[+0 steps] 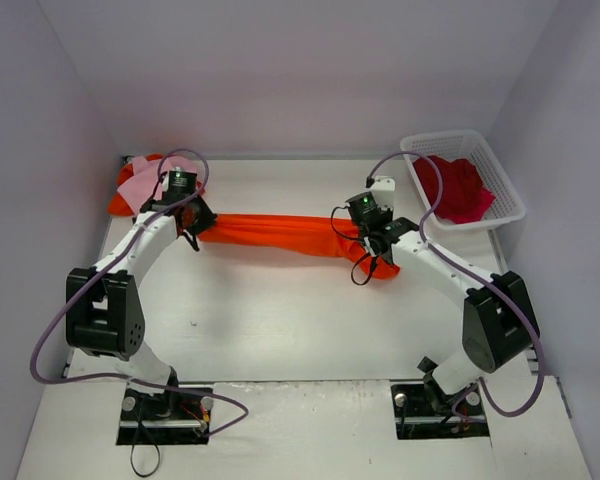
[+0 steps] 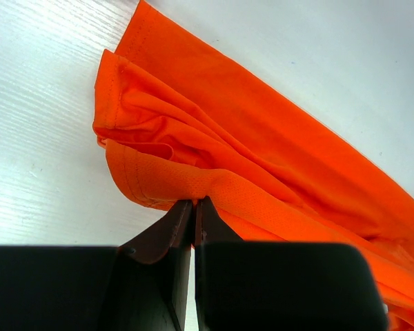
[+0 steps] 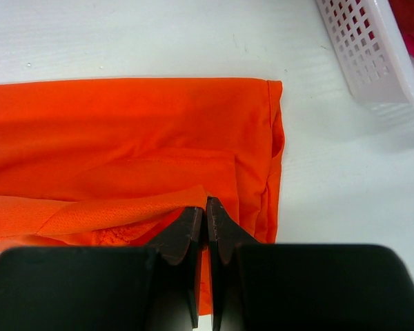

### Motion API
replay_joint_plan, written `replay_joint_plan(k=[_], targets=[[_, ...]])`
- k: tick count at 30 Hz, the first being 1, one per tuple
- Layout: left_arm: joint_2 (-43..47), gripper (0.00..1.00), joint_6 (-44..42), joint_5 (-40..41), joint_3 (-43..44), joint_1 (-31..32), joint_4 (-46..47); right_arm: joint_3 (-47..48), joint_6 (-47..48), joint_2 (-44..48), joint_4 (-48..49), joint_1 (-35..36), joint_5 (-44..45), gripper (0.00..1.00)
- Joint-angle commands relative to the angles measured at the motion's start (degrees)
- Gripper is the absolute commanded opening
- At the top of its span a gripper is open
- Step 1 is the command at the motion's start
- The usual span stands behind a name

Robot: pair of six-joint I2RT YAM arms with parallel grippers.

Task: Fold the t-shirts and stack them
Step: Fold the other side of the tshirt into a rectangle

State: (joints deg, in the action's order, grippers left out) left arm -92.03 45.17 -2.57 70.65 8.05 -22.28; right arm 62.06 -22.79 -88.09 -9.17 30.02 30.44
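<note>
Two grippers share one orange shirt (image 1: 280, 232), which lies as a long band across the middle of the table (image 1: 280, 320), running left to right. The left gripper (image 1: 194, 226) is pinched shut on a turned-over edge near the band's left end. The right gripper (image 1: 373, 243) is clamped the same way near its right end. Both wrist views show the tips closed with cloth between them. The pink shirt (image 1: 133, 181) sits bunched at the far left corner, apart from the orange one's end. The red shirt (image 1: 462, 188) lies crumpled in the white basket (image 1: 508, 205) at the far right. The step in hand looks like a lengthwise fold of the orange shirt. The next move likely calls for both arms to let go of the held edge.
</note>
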Motion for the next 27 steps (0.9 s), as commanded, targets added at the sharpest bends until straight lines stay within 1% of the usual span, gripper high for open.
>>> replay_joint_plan(k=[1, 11, 27], targets=[[-0.1, 0.0, -1.0, 1.2, 3.9, -1.0, 1.3, 2.9, 1.3, -0.9, 2.5, -1.3, 1.0, 0.0], [-3.4, 0.0, -0.8, 0.9, 8.0, -1.2, 0.9, 4.2, 2.7, -2.6, 3.8, -3.4, -1.0, 0.0], [-7.5, 0.0, -0.9, 0.7, 11.3, -1.5, 0.7, 5.9, 4.8, -6.7, 6.1, -7.0, -4.8, 0.0]])
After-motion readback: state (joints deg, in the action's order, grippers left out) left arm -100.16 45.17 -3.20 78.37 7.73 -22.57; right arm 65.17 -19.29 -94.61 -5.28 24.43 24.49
